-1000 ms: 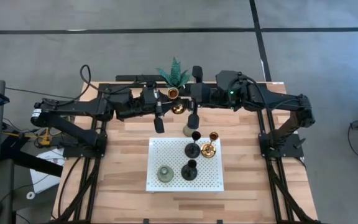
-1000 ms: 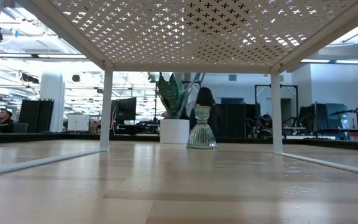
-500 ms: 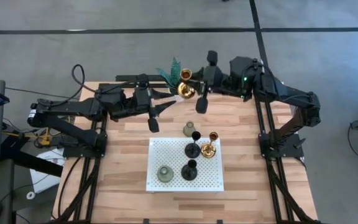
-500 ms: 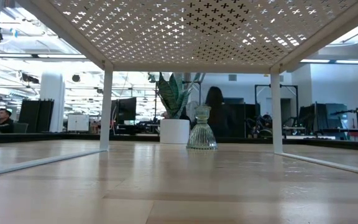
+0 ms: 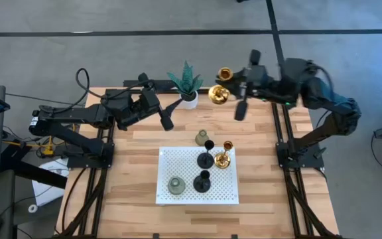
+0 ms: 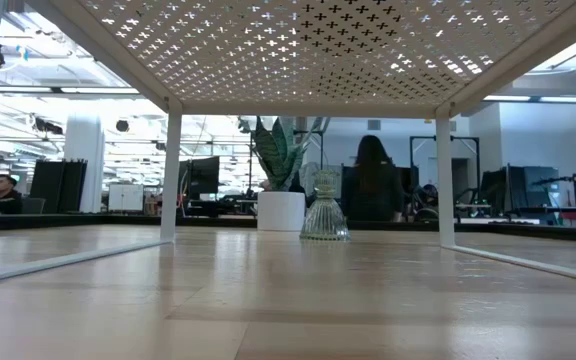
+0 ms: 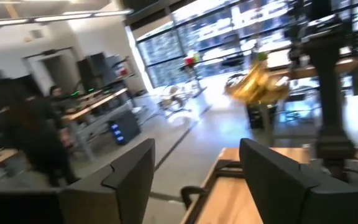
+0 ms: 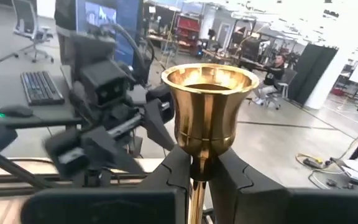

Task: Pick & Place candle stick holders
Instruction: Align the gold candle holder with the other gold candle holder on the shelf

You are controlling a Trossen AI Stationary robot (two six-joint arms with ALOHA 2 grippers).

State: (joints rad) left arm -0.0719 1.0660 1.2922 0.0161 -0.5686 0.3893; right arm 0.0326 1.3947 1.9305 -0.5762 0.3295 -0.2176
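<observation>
One gold candle stick holder [image 8: 205,106] is clamped by its stem in the right gripper [image 5: 225,91], lifted above the table's far edge, probably for carrying to the white perforated rack [image 5: 178,162]. Left gripper [image 5: 166,121] hovers far left, fingers apart, empty.

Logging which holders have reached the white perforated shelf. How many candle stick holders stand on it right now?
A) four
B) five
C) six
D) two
A: in the high view the white perforated shelf carries two black holders, one gold holder and one grey-green holder, four in all.
</observation>
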